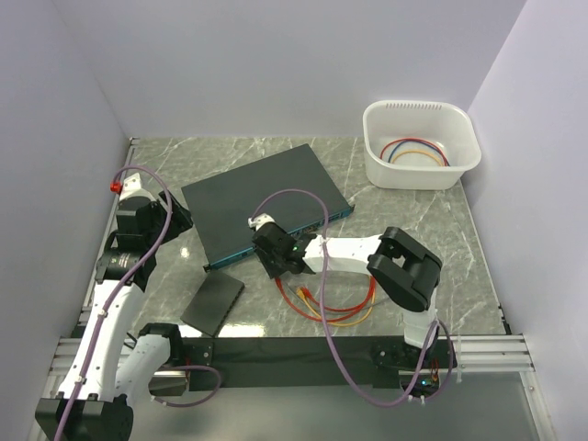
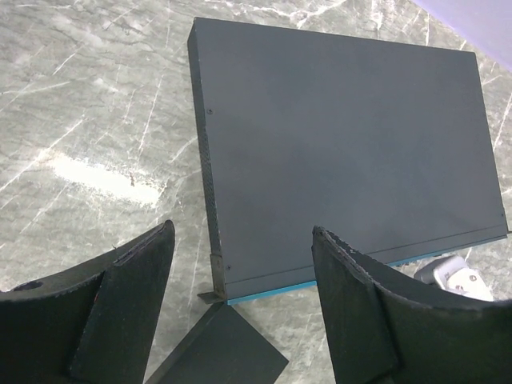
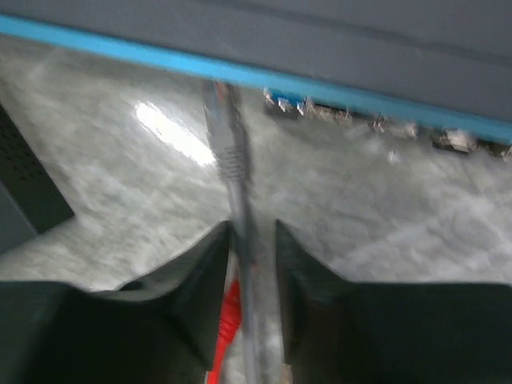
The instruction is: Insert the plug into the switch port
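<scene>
Top view: switch (image 1: pixel 266 202) flat mid-bench (image 1: pixel 441 239), right claw (image 1: pixel 273 248) at its blue front edge.
Left wrist: left claw (image 2: pixel 244 240) released, over the switch's corner.
Right wrist: plug (image 3: pixel 220 112) just short of the sockets, cable (image 3: pixel 240 200) between the right claw's fingers (image 3: pixel 200 272); grip cannot be told.

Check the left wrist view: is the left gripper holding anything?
No, the left gripper has its fingers spread wide with nothing between them; the switch's corner, a smaller dark box and the bench top show beyond the gap.
</scene>
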Robot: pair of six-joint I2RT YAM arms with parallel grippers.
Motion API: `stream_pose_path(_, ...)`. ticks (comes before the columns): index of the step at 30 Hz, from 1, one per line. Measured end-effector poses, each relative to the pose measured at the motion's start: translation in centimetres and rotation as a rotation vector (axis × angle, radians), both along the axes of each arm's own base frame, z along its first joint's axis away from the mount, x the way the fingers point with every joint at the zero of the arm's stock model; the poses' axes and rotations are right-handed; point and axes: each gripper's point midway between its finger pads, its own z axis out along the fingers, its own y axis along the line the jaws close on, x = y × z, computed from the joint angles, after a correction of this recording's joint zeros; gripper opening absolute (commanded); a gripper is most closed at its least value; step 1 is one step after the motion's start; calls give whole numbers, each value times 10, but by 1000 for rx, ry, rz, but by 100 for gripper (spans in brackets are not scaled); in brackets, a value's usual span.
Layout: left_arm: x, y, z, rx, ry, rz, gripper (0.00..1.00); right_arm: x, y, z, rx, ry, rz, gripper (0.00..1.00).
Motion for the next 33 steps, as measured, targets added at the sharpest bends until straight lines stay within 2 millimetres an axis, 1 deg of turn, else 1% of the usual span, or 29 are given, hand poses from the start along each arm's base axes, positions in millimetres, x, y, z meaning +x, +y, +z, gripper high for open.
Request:
stream_pose_path(1, 0, 0, 0, 0, 0, -1, 75, 1, 1, -1, -1, -3, -3, 23)
stream_pose_path(3, 0, 0, 0, -1, 0, -1, 75, 3, 6, -1, 10, -6, 3, 12)
stream_pose_path(4, 0, 0, 0, -1, -1, -1, 75, 4, 6, -1, 11, -7, 4, 0)
stream_pose_path(7, 0, -2, 0, -4, 0, -10, 75, 1, 9, 0, 21, 2, 22, 0)
stream_pose_path(10, -1, -7, 2, -7, -6, -42, 81, -4, 9, 1, 36, 7, 49, 0)
stream_pose_path(12, -4, -9, 7, -10, -27, -56, 79, -11, 3, 8, 46, 6, 68, 0)
stream_pose_path(13, -6, -9, 13, -13, -48, -60, 79, -14, 1, 15, 57, -1, 74, 0)
stream_pose_path(14, -7, -10, 17, -15, -64, -61, 81, -16, -2, 21, 68, -9, 79, 0)
stream_pose_path(16, -11, -11, 28, -21, -108, -68, 81, -22, -6, 52, 129, -44, 93, 0)
stream_pose_path(17, -12, -13, 32, -29, -123, -75, 74, -24, -7, 69, 167, -66, 101, 0)
stream_pose_path(18, -13, -17, 36, -50, -139, -89, 70, -27, -8, 91, 221, -95, 111, 0)
stream_pose_path(20, -16, -30, 45, -93, -175, -143, 62, -34, -9, 126, 320, -137, 136, 0)
stream_pose_path(21, -17, -39, 49, -122, -190, -178, 61, -38, -10, 142, 371, -157, 150, 0)
stream_pose_path(23, -21, -58, 53, -180, -219, -253, 60, -48, -14, 167, 454, -186, 180, 0)
stream_pose_path(24, -25, -67, 52, -207, -221, -283, 60, -53, -17, 175, 486, -195, 194, 0)
stream_pose_path(25, -29, -77, 52, -240, -223, -319, 60, -57, -19, 181, 508, -200, 205, 0)
stream_pose_path(27, -34, -92, 52, -288, -223, -367, 59, -64, -23, 183, 532, -198, 226, 0)
stream_pose_path(30, -40, -109, 52, -358, -219, -418, 56, -73, -24, 178, 545, -173, 254, 0)
stream_pose_path(33, -41, -124, 54, -412, -212, -458, 53, -81, -23, 169, 561, -145, 281, 0)
